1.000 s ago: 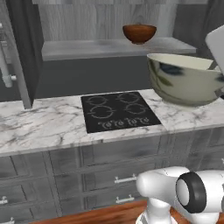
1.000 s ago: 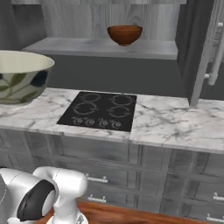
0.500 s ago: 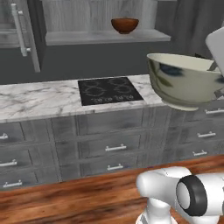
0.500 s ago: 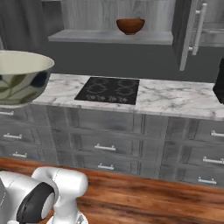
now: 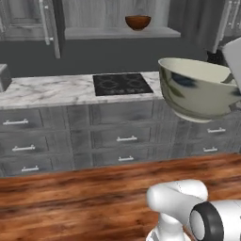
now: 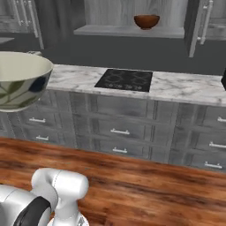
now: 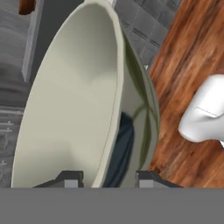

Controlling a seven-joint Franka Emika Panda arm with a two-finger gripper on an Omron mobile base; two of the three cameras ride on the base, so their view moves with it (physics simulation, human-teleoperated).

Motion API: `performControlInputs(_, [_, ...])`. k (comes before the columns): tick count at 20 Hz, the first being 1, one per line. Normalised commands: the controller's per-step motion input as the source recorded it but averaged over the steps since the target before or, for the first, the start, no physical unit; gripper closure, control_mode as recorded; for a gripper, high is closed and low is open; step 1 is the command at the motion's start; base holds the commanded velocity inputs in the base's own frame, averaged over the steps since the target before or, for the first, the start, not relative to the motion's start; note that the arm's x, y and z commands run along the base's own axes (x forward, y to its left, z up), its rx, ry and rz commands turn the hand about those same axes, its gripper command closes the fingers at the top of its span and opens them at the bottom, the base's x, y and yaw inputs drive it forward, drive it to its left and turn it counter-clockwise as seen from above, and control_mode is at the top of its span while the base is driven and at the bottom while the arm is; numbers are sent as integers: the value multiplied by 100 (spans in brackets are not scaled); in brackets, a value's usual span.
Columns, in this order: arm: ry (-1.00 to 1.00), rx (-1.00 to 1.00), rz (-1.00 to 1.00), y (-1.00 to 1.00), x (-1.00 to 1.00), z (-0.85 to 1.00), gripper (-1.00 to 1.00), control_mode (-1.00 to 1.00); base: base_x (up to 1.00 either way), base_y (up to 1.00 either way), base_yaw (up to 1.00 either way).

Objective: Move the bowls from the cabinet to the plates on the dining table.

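Observation:
My gripper (image 7: 109, 177) is shut on the rim of the cream bowl (image 7: 74, 100), one fingertip inside the wall and one outside. The bowl, pale green with dark smudges, hangs in the air upright to slightly tilted, at the right of the left base view (image 5: 195, 89) and at the left of the right base view (image 6: 20, 79). The reddish-brown bowl (image 5: 138, 21) (image 6: 146, 21) stands on the shelf of the cabinet (image 5: 117, 32), far behind, between its open doors (image 5: 52, 23) (image 6: 201, 22). The plates and the dining table are out of view.
A marble counter (image 5: 47, 89) with a black cooktop (image 5: 122, 84) (image 6: 124, 79) runs under the cabinet, with grey drawers (image 5: 117, 139) below it. Wood floor (image 5: 70, 197) (image 6: 154, 190) lies between the base and the drawers.
The whole picture has shifted: the base has backed away from the counter, which now looks smaller, with more floor showing. The cream bowl stays in the grip.

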Motion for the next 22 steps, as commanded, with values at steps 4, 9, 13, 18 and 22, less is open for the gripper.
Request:
performControlInputs(4, [0,0,0,0,0,0,100,100,0,1,50])
performControlInputs(9, [0,0,0,0,0,0,100,100,0,0,50])
performControlInputs(13, [0,0,0,0,0,0,100,100,0,0,50])
performControlInputs(18, [0,0,0,0,0,0,100,100,0,0,50])
performControlInputs(22, [0,0,0,0,0,0,100,100,0,0,50])
